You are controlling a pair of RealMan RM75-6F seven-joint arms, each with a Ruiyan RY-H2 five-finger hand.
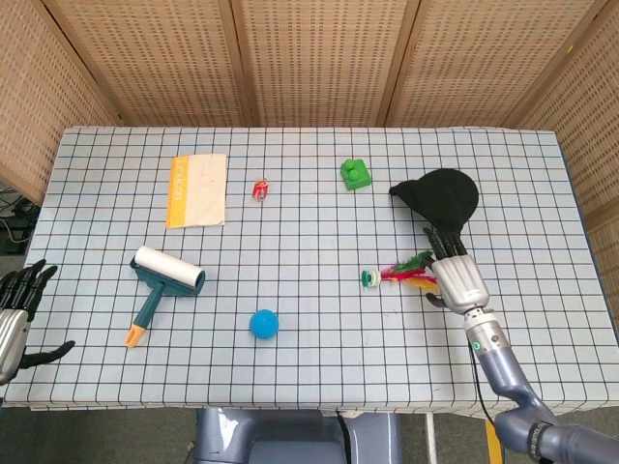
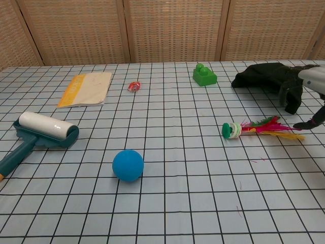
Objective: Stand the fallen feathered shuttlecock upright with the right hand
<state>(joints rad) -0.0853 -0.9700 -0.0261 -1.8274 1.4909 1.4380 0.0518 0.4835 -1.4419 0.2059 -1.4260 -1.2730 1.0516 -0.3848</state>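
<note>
The feathered shuttlecock (image 1: pixel 401 274) lies on its side on the checked cloth, its green-and-white base pointing left and its red, green and yellow feathers pointing right; the chest view shows the same shuttlecock (image 2: pixel 256 128). My right hand (image 1: pixel 456 272) hovers open just right of the feather tips, fingers spread and pointing away from me; it holds nothing. In the chest view only part of my right hand (image 2: pixel 312 96) shows at the right edge. My left hand (image 1: pixel 19 300) is open at the table's left edge, far from the shuttlecock.
A black cap (image 1: pixel 440 201) lies just beyond the right hand. A green block (image 1: pixel 356 174), a small red object (image 1: pixel 260 188) and a booklet (image 1: pixel 197 189) lie further back. A lint roller (image 1: pixel 160 279) and a blue ball (image 1: pixel 264 324) sit to the left.
</note>
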